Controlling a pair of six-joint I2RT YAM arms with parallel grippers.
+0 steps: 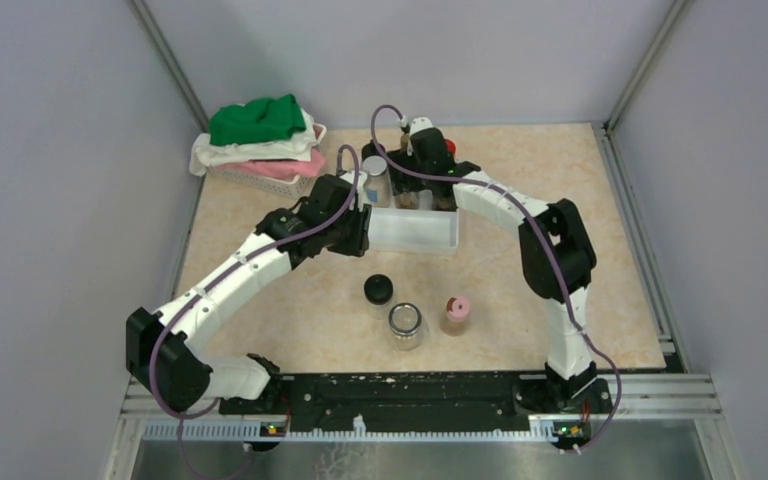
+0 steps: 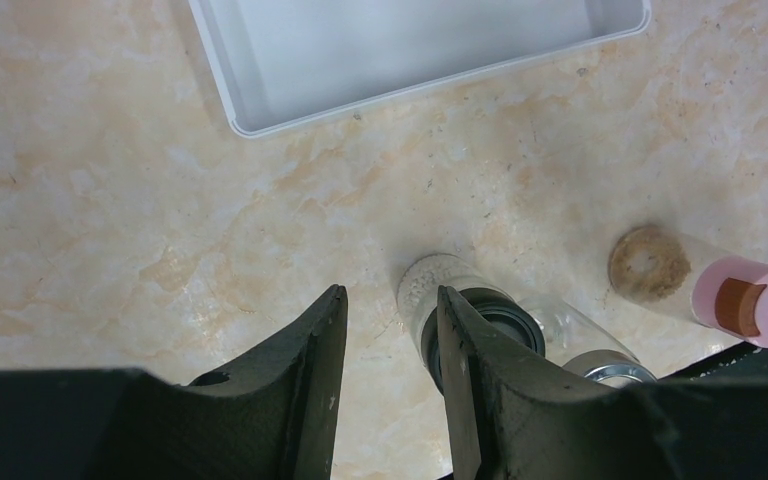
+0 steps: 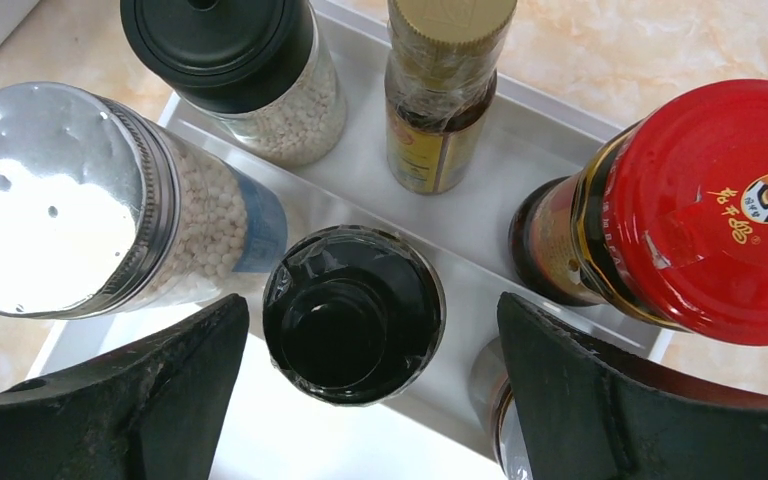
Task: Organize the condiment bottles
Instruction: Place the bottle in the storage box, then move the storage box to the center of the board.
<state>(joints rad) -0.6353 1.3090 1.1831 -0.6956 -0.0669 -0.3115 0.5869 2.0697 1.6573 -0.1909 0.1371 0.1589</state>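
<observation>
Standing nearest on the tabletop (image 1: 290, 300), a silver-lidded jar (image 1: 406, 325), a black-capped jar (image 1: 378, 290) and a pink-capped bottle (image 1: 455, 313) are seen. The left claw (image 2: 390, 300) is held spread and empty near the white tray (image 1: 420, 240). Farther back, the right claw (image 3: 375, 335) is spread around a black-lidded jar (image 3: 352, 315) in the tray. Beyond, a red lid (image 3: 705, 210) is printed with yellow Chinese characters and a portrait; the label on the amber bottle (image 3: 440, 110) cannot be read.

White stepped plastic tray (image 1: 415, 235): beneath the right jaws, ahead of the left jaws. White perforated basket (image 1: 260, 176) of folded cloths (image 1: 257, 120): left of both.
</observation>
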